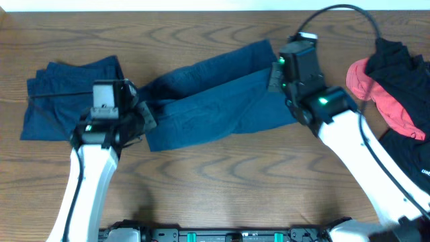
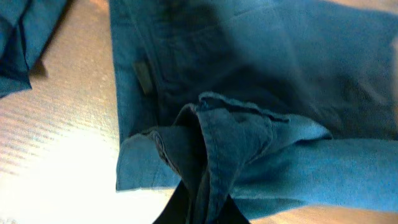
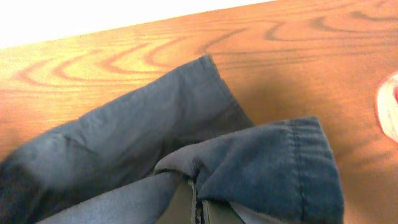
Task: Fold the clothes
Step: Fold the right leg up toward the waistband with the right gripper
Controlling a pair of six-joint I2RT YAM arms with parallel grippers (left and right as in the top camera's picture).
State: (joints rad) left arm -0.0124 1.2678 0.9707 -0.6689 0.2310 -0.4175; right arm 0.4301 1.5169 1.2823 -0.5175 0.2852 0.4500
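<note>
Left gripper [image 1: 142, 115] is pinching a bunched edge of the navy shorts [image 1: 215, 101]; right gripper [image 1: 274, 72] is clamping their opposite end. Creased and doubled lengthwise, the shorts are held up above the middle of the table [image 1: 222, 181], between 1 folded navy garment [image 1: 64, 94] and a black-and-coral pile [image 1: 396, 87].

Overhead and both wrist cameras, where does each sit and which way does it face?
Overhead: above the table, looking straight down; left gripper and right gripper show.
Left wrist: behind the left gripper, whose fingers pinch the navy shorts ahead.
Right wrist: behind the right gripper, whose fingers pinch the shorts' hem ahead.
Shared: both wrist views show the same shorts.
</note>
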